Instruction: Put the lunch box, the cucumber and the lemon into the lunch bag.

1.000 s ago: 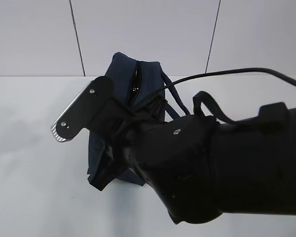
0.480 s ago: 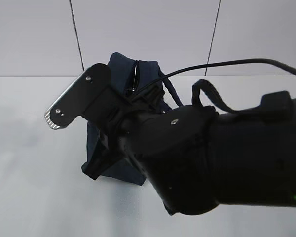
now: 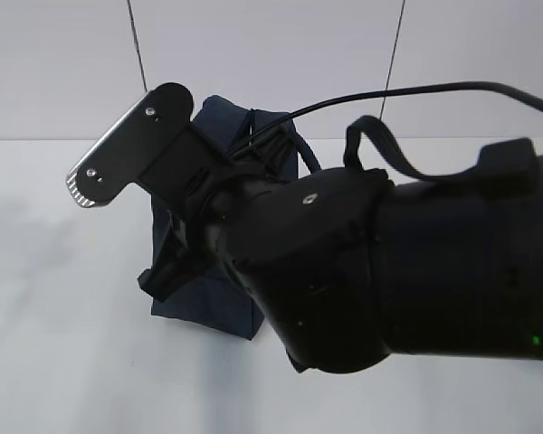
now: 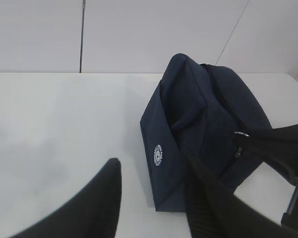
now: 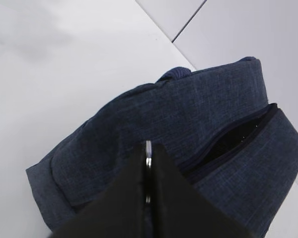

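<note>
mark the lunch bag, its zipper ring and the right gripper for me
lunch bag (image 4: 188, 106): left wrist view, navy side panel.
zipper ring (image 5: 148, 148): right wrist view, silver edge between the fingertips.
right gripper (image 5: 148, 166): right wrist view, seam of the closed fingers.

We see a plain white table filling the lower part of the exterior view, its surface matte and unmarked, running back to a straight far edge. Behind it stands a pale grey wall made of large flat panels, divided by thin dark vertical seams; one seam sits left of centre, another right of centre and leaning slightly. In the left wrist view we find the same wall with one seam near the left and a fainter slanted one further right. The light is soft and even, and we notice only faint, blurred grey shadows lying across the left side of the table.
</note>
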`<state>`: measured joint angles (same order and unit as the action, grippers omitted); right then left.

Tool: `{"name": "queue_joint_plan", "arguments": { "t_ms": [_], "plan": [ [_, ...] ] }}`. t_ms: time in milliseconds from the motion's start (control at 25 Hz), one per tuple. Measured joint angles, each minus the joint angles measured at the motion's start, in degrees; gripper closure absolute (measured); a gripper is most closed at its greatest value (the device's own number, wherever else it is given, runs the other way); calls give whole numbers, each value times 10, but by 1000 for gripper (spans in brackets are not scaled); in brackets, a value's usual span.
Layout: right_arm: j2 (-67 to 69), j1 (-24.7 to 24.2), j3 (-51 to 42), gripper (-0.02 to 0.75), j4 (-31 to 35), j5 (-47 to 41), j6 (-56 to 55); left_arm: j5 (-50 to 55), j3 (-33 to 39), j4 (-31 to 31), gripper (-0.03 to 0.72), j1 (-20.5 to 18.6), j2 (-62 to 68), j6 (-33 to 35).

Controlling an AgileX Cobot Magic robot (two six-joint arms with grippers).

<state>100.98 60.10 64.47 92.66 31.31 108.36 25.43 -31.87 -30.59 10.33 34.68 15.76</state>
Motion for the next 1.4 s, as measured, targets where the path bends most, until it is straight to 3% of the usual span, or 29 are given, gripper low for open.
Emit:
{"name": "queue_joint_plan", "arguments": {
  "t_ms": [560, 1040, 1400],
  "plan": [
    [0, -48, 21, 730, -1, -46, -2, 0, 0, 0, 380, 0, 0, 0],
    [0, -68, 24, 730, 98, -164, 34, 0, 0, 0, 380, 0, 0, 0],
    [-5, -68, 24, 730, 111, -169, 47, 0, 0, 0, 380, 0, 0, 0]
  ]
}}
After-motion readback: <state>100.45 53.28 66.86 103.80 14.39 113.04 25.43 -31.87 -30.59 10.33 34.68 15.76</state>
